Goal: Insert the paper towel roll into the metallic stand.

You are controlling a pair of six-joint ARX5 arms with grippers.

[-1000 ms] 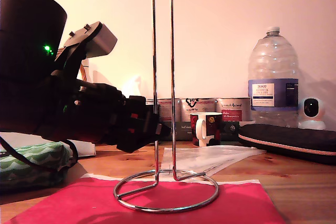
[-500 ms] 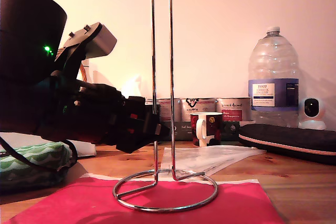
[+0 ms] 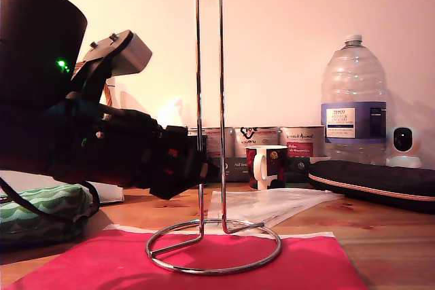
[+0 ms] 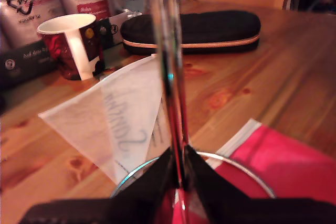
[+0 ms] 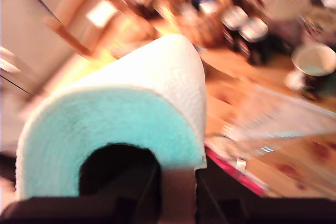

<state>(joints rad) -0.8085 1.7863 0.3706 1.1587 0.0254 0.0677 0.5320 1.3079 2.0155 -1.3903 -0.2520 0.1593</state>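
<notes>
my first gripper (image 4: 177, 174) clamped on metallic stand (image 4: 167, 66)

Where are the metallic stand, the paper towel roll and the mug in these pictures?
metallic stand (image 3: 198, 66): exterior view, on one upright rod of the loop.
paper towel roll (image 5: 157, 69): second wrist view, on its embossed white side.
mug (image 3: 270, 166): exterior view, on its dark patterned wall.
</notes>
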